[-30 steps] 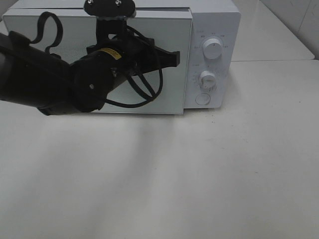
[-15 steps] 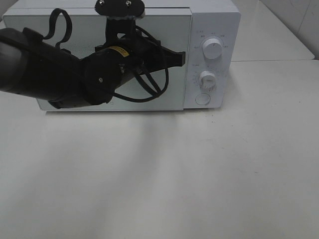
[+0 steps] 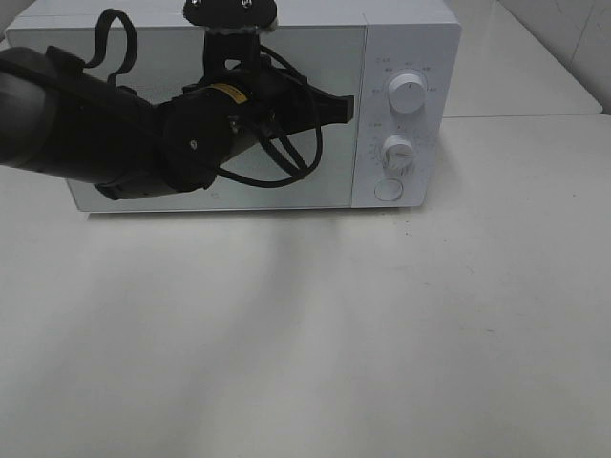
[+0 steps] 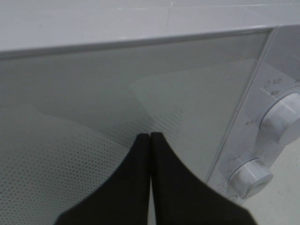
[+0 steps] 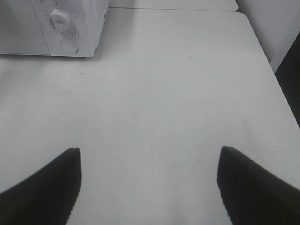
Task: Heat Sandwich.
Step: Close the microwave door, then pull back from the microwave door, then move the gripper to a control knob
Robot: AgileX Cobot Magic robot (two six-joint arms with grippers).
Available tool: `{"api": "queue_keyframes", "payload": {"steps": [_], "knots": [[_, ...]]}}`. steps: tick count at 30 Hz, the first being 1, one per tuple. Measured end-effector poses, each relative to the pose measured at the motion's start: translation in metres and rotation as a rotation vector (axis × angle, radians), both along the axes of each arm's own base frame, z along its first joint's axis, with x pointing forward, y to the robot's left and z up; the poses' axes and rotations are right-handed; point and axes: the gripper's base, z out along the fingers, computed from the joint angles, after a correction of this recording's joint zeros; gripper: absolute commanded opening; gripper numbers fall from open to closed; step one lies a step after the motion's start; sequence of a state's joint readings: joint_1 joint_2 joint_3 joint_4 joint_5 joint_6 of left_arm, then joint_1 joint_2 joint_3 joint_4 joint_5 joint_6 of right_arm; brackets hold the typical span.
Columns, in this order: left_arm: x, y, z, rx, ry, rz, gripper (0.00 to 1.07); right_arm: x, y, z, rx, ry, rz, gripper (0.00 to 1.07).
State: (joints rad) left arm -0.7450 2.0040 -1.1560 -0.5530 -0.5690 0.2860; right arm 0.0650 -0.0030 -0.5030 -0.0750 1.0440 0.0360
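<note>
White box-shaped microwave oven: grey glass door now flush, ajar a second ago. Left gripper: level, clenched empty, tips near door's right edge. Right gripper: released, over white worktop.

A plain white matte desk meets a second white tabletop along a thin seam, a pale tiled wall behind, under soft even light.

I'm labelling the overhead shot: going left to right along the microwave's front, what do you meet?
Black arm → left gripper, shut → dials → table.
</note>
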Motion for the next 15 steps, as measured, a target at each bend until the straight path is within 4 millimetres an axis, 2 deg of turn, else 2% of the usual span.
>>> {"api": "queue_keyframes", "payload": {"steps": [15], "knots": [[-0.0014, -0.0019, 0.0022, 0.009, 0.039, -0.026, 0.0, 0.0, 0.0, 0.0, 0.0, 0.0, 0.0, 0.76]]}}
